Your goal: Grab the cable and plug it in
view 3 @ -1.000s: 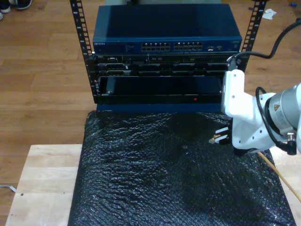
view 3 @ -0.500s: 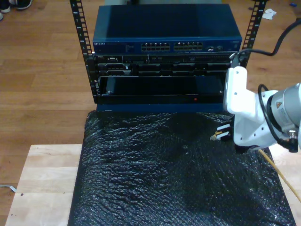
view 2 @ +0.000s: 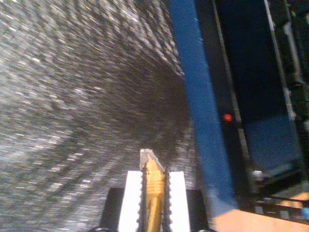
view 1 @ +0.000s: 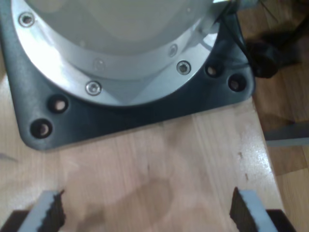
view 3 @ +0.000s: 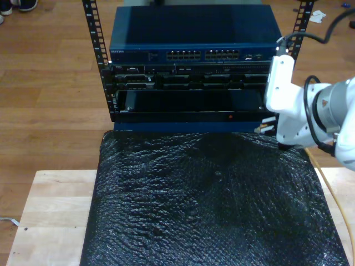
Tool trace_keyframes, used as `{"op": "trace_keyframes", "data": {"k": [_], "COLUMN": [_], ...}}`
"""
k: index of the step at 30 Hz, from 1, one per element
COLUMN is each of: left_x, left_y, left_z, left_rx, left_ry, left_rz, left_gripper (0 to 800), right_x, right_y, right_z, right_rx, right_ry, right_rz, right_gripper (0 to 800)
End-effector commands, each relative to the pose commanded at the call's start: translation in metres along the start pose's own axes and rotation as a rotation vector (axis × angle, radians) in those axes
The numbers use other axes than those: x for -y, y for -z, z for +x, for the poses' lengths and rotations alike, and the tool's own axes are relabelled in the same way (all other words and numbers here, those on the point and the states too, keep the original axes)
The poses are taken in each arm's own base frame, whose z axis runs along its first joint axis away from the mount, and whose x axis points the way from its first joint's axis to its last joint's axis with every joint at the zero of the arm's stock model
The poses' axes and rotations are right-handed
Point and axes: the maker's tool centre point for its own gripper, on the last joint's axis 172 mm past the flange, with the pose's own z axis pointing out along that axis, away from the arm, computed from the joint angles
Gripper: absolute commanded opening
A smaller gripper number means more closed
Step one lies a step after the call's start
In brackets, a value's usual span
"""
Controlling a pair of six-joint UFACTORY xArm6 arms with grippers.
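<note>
My second gripper (view 2: 153, 175) is shut on the cable (view 2: 153, 191), a yellow-orange cord held between its white fingers (view 2: 131, 193), with the clear plug tip (view 2: 147, 157) poking out ahead. In the exterior view this gripper (view 3: 265, 128) hovers at the far edge of the black mat, close to the rack's lower front at the exterior view's right. The cable (view 3: 327, 188) trails back over the mat's edge on that side. My first gripper (view 1: 145, 212) stands open above bare wood with nothing between its fingers, facing an arm's round base plate (view 1: 135, 111).
A blue network switch (view 3: 197, 54) with rows of ports sits on top of the black rack (view 3: 188, 91). A red light (view 2: 227, 117) glows on a lower unit. Black bubble-wrap mat (view 3: 205, 199) covers the wooden table (view 3: 52, 216).
My second gripper has carried the cable's plug away from the mat's middle right and up to the rack's lower front, moving toward the far side of the exterior view.
</note>
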Motion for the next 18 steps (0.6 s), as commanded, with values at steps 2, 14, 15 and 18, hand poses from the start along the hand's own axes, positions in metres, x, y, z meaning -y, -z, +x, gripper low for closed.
{"op": "trace_keyframes", "data": {"k": [2,14,15,18], "left_x": [0.000,0.000,0.000,0.000], "left_y": [0.000,0.000,0.000,0.000], "left_z": [0.000,0.000,0.000,0.000], "left_rx": [0.000,0.000,0.000,0.000], "left_ry": [0.000,0.000,0.000,0.000], "left_rz": [0.000,0.000,0.000,0.000], "left_gripper": [800,800,799,799], "right_x": [-0.009,-0.048,-0.047,-0.058], "right_y": [-0.007,-0.065,-0.067,-0.066], "right_z": [0.003,0.036,0.035,0.037], "right_rx": [0.008,0.039,0.041,0.040], "right_ry": [0.031,0.217,0.218,0.221], "right_rz": [-0.045,-0.179,-0.176,-0.213], "right_gripper": [0,0,0,0]}}
